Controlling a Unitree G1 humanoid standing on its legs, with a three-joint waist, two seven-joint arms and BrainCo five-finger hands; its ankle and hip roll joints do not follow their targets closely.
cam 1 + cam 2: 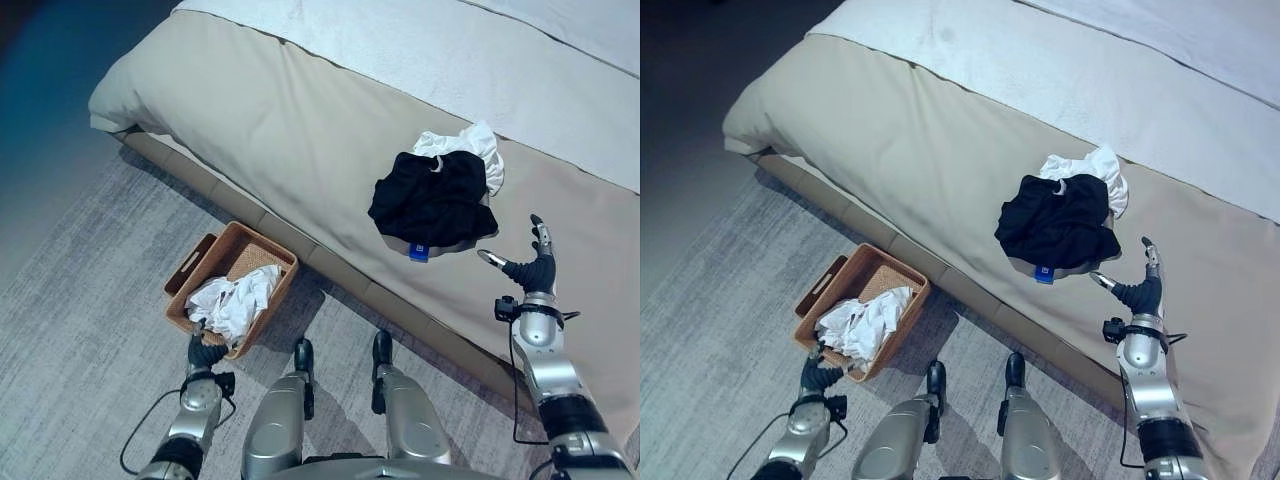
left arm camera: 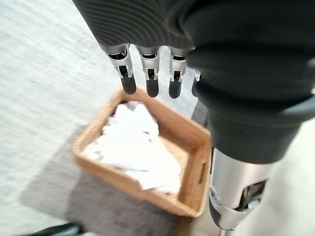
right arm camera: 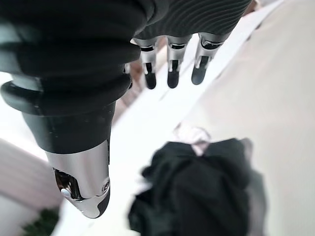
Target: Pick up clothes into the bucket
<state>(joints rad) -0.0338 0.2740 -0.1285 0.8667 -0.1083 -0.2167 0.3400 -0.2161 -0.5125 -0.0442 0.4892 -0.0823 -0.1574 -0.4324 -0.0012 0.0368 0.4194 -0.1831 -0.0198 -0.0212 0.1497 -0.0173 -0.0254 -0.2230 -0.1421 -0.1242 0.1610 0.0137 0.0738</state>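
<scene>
A black garment [image 1: 436, 200] lies bunched on the beige bed cover, with a white garment [image 1: 470, 148] tucked behind it. My right hand [image 1: 534, 264] hovers open just right of the black pile, fingers spread toward it and nothing held; in the right wrist view its fingers [image 3: 172, 73] stand straight, with the black garment [image 3: 197, 191] beyond their tips. A woven brown basket [image 1: 200, 268] stands on the rug beside the bed and holds crumpled white clothes [image 1: 235, 300]. My left hand [image 1: 205, 353] hangs open at the basket's near corner, with its fingers [image 2: 150, 78] straight over the basket [image 2: 192, 147].
The bed [image 1: 300, 110] runs diagonally across the scene, with a lighter sheet [image 1: 420, 50] further back. A grey rug [image 1: 70, 330] covers the floor around the basket.
</scene>
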